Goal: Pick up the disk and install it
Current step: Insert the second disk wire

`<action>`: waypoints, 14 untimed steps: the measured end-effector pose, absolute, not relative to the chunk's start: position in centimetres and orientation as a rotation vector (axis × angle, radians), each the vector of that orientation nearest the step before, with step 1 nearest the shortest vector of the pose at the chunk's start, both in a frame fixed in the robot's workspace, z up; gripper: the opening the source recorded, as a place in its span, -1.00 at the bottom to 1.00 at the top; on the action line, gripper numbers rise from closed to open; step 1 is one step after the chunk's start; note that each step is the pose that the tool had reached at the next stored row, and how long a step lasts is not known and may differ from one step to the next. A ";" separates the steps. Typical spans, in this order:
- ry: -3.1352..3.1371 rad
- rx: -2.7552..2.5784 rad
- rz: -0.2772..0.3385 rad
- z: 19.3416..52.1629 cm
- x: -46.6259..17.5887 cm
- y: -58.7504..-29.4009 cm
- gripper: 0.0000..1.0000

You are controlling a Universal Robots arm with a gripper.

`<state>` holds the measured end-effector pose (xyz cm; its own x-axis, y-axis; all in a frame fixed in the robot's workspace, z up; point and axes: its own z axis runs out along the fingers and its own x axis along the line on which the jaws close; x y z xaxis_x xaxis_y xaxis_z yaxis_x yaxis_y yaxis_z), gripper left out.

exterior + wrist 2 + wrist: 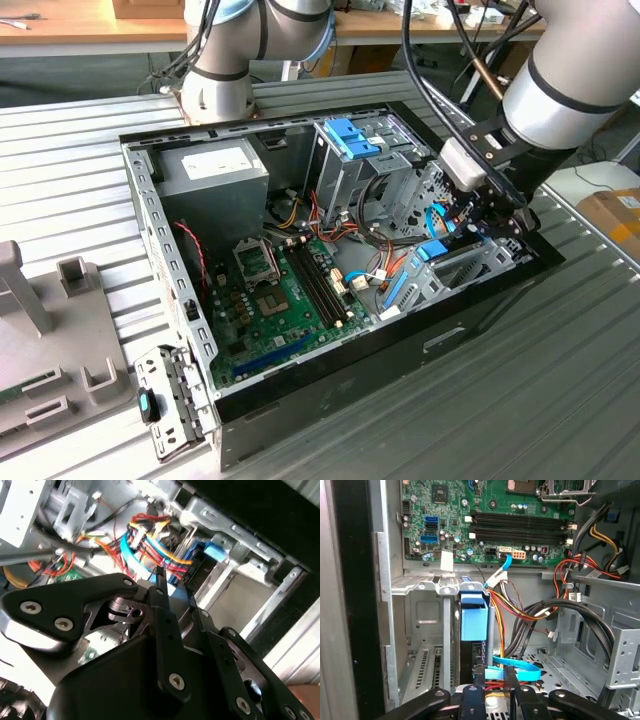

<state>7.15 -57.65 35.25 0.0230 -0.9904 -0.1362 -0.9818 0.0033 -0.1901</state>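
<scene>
Black gripper (492,677) fingers are seen nearest in the first wrist view, set close together beside the flat blue cable (512,661); whether anything is pinched cannot be told. Just beyond, the disk (473,620) is seated on edge in the metal drive cage (422,612), blue bracket outward. Farther off, the green motherboard (485,520) is seen inside the computer case (330,385).

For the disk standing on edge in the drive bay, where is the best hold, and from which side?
Probably the exposed top edge of the disk, at its blue bracket, pinched across the thin dimension. Come straight down through the case's open side. The disk stands upright in the metal drive bay, so only that edge looks free.
</scene>
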 end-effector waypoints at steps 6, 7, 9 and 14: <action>2.046 -2.067 -0.055 37.2 7.1 -57.6 -0.41; 2.046 -2.067 -0.055 37.4 7.1 -57.5 -0.41; 2.047 -2.066 -0.055 37.7 7.2 -57.4 -0.41; 2.083 -2.073 -0.013 37.9 7.6 -57.2 -0.41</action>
<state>7.61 -57.20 37.87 0.0052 -0.9906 -0.1368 -0.9888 0.0153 -0.1483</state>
